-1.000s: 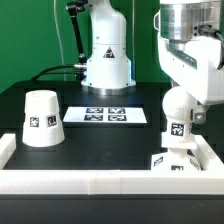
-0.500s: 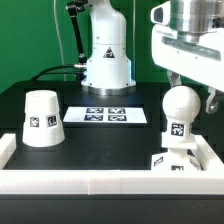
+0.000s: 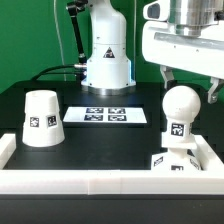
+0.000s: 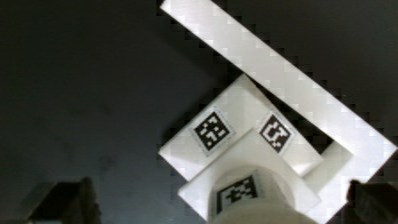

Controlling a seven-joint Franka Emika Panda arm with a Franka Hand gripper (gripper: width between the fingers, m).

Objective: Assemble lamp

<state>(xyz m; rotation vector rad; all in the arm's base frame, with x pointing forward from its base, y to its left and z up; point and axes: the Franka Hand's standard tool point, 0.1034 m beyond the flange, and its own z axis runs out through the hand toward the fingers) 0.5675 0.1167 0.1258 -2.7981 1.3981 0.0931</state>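
Note:
The ball-shaped bulb (image 3: 180,108) stands upright on the low square base (image 3: 171,161) at the exterior view's right, near the front wall. My gripper (image 3: 190,85) hangs just above the bulb, open and empty, one finger (image 3: 168,77) to each side. The cone shade (image 3: 42,118) stands alone at the exterior view's left. In the wrist view the bulb's tagged top (image 4: 238,194) sits over the base (image 4: 240,130), between my dark fingertips (image 4: 64,200); my gripper (image 4: 214,205) touches nothing.
The marker board (image 3: 105,115) lies at mid-table in front of the robot's pedestal (image 3: 107,60). A white wall (image 3: 110,183) runs along the front, with low side walls; it also shows in the wrist view (image 4: 267,50).
My gripper has turned and shifted sideways above the bulb. The bulb stays upright on the base. The shade has not moved.

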